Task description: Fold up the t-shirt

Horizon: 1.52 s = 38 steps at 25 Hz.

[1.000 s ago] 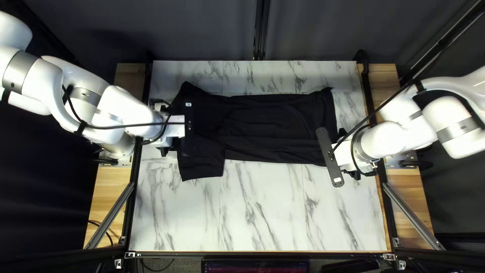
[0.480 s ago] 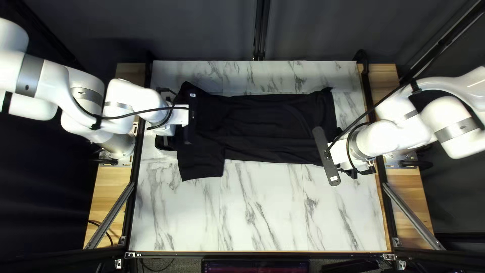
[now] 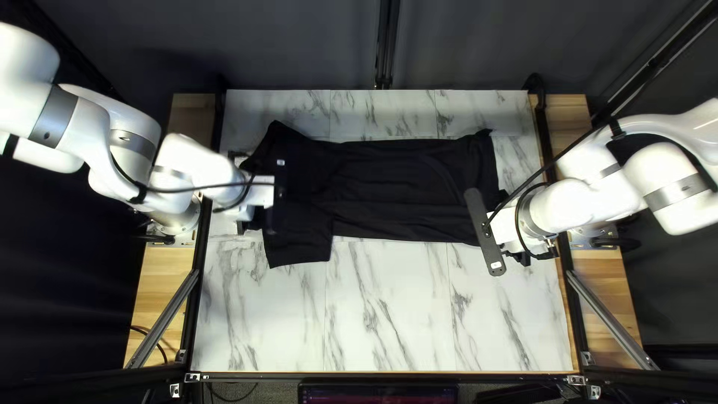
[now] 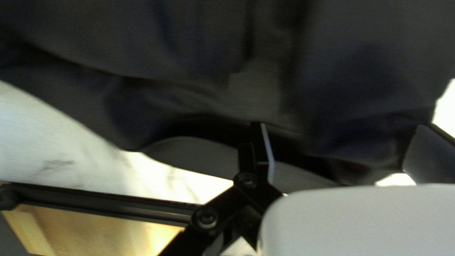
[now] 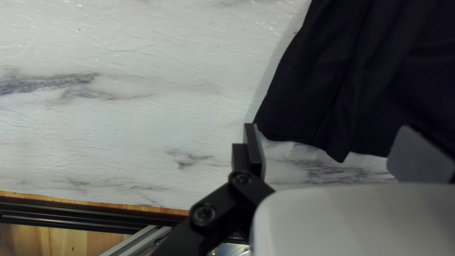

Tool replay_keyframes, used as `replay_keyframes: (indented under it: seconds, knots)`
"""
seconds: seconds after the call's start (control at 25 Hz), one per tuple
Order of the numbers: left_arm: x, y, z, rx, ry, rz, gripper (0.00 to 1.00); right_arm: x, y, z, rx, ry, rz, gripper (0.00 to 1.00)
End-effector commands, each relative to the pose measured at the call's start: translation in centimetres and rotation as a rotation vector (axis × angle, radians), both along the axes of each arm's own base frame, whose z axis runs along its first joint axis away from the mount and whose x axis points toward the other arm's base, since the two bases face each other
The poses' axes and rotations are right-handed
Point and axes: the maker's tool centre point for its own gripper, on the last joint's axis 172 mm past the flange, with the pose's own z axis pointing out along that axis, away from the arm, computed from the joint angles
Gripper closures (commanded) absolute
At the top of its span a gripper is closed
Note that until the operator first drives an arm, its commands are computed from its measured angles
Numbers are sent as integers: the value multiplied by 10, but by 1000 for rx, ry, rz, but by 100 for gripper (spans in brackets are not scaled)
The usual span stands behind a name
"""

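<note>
In the top left view, my left gripper (image 3: 260,196) hangs over the collar end of the black t-shirt (image 3: 404,183), while my right gripper (image 3: 510,230) is by its near hem corner at the other end. The shirt lies stretched sideways, with one sleeve pointing toward the near edge. In the left wrist view, my left gripper (image 4: 339,151) has its fingers wide apart, with dark cloth (image 4: 189,42) ahead of and between them. My right gripper (image 5: 327,151) stands open in the right wrist view, the hem (image 5: 303,109) reaching just ahead of and between its fingers.
Marble-patterned table surface (image 3: 389,307) shows in front of the shirt, with a narrower strip behind it. Dark frame rails (image 3: 198,292) run along the table's sides, with wooden boards (image 3: 161,299) outside them. A dark curtain (image 3: 299,45) hangs behind.
My left gripper moved slightly right and toward the far edge, then came back left and nearer. The right one shifted slightly left, then stayed almost still. The shirt lies as before.
</note>
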Motion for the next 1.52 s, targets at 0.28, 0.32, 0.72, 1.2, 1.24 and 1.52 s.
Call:
replay_keyframes:
  seconds: [0.28,0.32,0.72,1.2,1.24,1.52]
  knots:
    - [17,-12,35,45,-20,-4,0,1,1,0,1,-2,1,0]
    - [19,-9,37,47,-21,-5,0,2,1,0,1,-2,1,0]
    - [28,-23,45,66,-35,-11,0,6,6,4,-1,-3,6,0]
    - [47,-4,76,31,-122,-73,0,17,-18,36,49,-50,61,0]
    - [46,0,77,28,-127,-73,0,16,-23,36,55,-55,66,0]
    - [48,26,93,27,-145,-56,0,13,-50,43,101,-85,86,0]
